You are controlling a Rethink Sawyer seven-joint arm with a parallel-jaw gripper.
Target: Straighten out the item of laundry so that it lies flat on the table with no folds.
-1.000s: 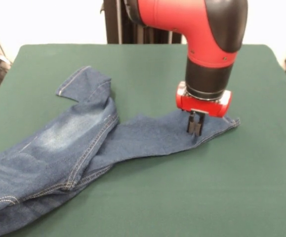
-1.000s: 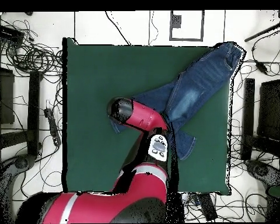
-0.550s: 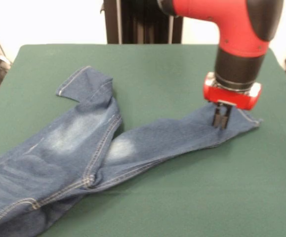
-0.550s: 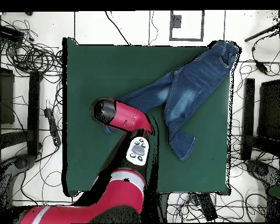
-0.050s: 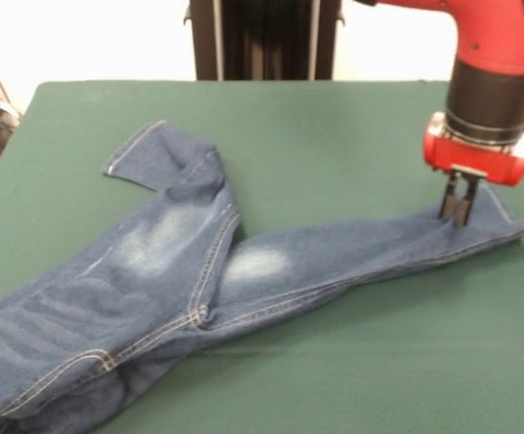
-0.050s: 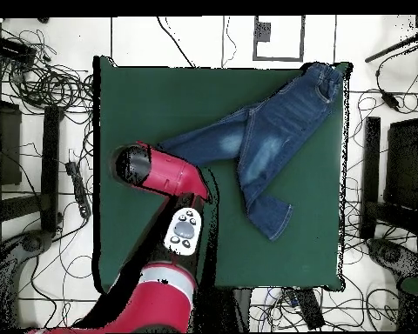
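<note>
The green table [image 5: 334, 362] carries just one thing, the jeans [image 5: 162, 280], sprawled across it. In the front view the waist end runs off the table's bottom left corner and is cut off there. One leg stretches out straight toward the right edge, the other angles up toward the far left corner with its cuff flipped over. No readable writing anywhere. The gripper [image 5: 458, 201] is pinched tight just short of the hem of the stretched leg. From overhead the arm [image 6: 160, 174] hides that cuff completely, so the pinch only shows from the front.
</note>
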